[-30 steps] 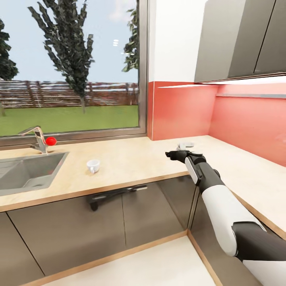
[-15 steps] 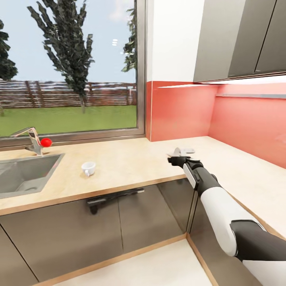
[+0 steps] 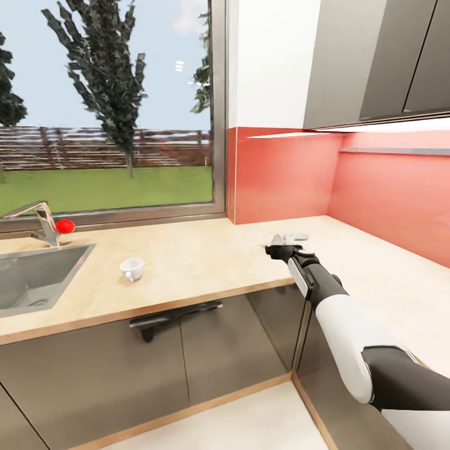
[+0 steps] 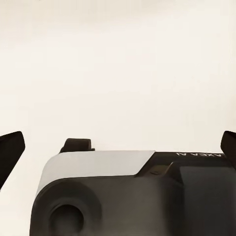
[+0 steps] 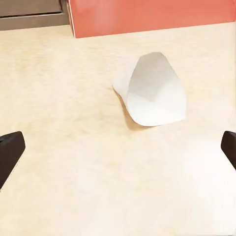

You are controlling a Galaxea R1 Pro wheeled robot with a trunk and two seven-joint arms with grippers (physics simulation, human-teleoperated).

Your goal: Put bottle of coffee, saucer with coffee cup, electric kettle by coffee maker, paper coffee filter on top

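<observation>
- The paper coffee filter (image 5: 152, 91) looks feather-light, thin and floppy; I judge it crumples easily and slides on the countertop (image 5: 59, 147), so I'd pinch one raised edge gently.
- It is a white, cone-folded sheet lying opened out, at the upper right of centre in my right wrist view, apart from my fingers.
- My right gripper (image 3: 275, 245) is spread wide, holding nothing.
- My left gripper (image 4: 118, 142) is spread wide too.
</observation>
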